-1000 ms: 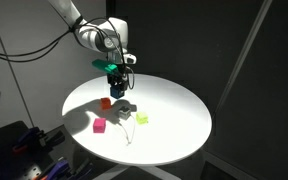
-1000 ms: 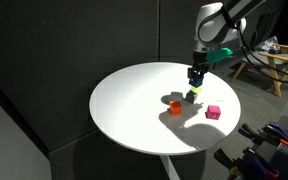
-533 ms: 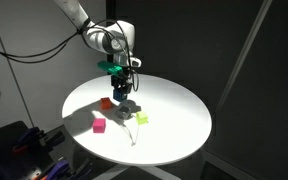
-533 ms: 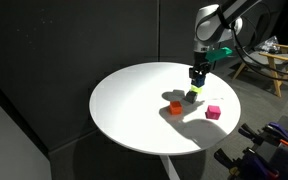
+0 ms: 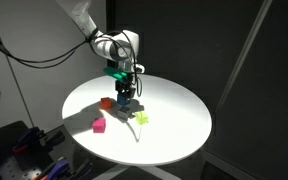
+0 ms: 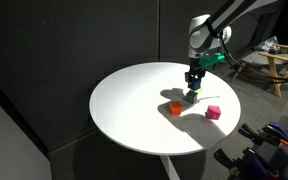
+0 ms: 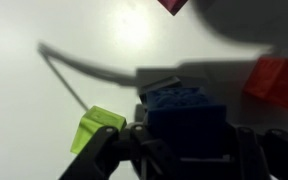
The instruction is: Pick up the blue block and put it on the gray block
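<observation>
My gripper [image 7: 184, 150] is shut on the blue block [image 7: 184, 112], which fills the space between the fingers in the wrist view. A sliver of the gray block [image 7: 160, 82] shows just past and under the blue one. In an exterior view the gripper [image 5: 126, 96] hangs low over the gray block [image 5: 128, 107], with the blue block close above it; I cannot tell whether they touch. In an exterior view the gripper [image 6: 193, 88] leaves both blocks in sight.
On the round white table [image 5: 174, 125] lie a red-orange cube [image 5: 106, 102], a magenta cube [image 5: 99, 124] and a yellow-green block [image 5: 141, 118]. They also show in the wrist view: red-orange [image 7: 278, 82], yellow-green [image 7: 96, 128], magenta [image 7: 171, 4].
The gripper has moved down and sideways with the blue block in it, from above the table to just over the gray block. The other blocks have not moved.
</observation>
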`<state>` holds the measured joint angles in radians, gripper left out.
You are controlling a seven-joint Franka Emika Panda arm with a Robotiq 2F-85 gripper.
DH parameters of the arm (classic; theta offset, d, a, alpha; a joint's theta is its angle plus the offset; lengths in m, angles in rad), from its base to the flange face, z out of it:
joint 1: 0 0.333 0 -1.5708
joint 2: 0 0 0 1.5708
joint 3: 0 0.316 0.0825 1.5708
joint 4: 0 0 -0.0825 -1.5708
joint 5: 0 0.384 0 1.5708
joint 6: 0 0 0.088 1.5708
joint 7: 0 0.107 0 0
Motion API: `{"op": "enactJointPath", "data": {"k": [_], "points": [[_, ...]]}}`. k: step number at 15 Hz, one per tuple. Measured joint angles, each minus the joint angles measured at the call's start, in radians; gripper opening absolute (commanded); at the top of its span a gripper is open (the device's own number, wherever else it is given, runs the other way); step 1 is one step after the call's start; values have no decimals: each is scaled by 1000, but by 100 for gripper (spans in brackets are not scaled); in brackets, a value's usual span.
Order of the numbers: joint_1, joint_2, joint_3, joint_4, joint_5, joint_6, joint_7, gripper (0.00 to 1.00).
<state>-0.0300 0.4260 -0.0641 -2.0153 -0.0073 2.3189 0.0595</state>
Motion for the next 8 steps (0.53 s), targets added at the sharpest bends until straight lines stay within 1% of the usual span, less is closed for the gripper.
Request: {"op": "enactJointPath", "data": {"k": [6,7,8], "points": [[0,44,-4,33,0,0,2,24],[0,48,-6,34,0,0,2,41],[0,51,-7,35,0,0,2,74]]}}
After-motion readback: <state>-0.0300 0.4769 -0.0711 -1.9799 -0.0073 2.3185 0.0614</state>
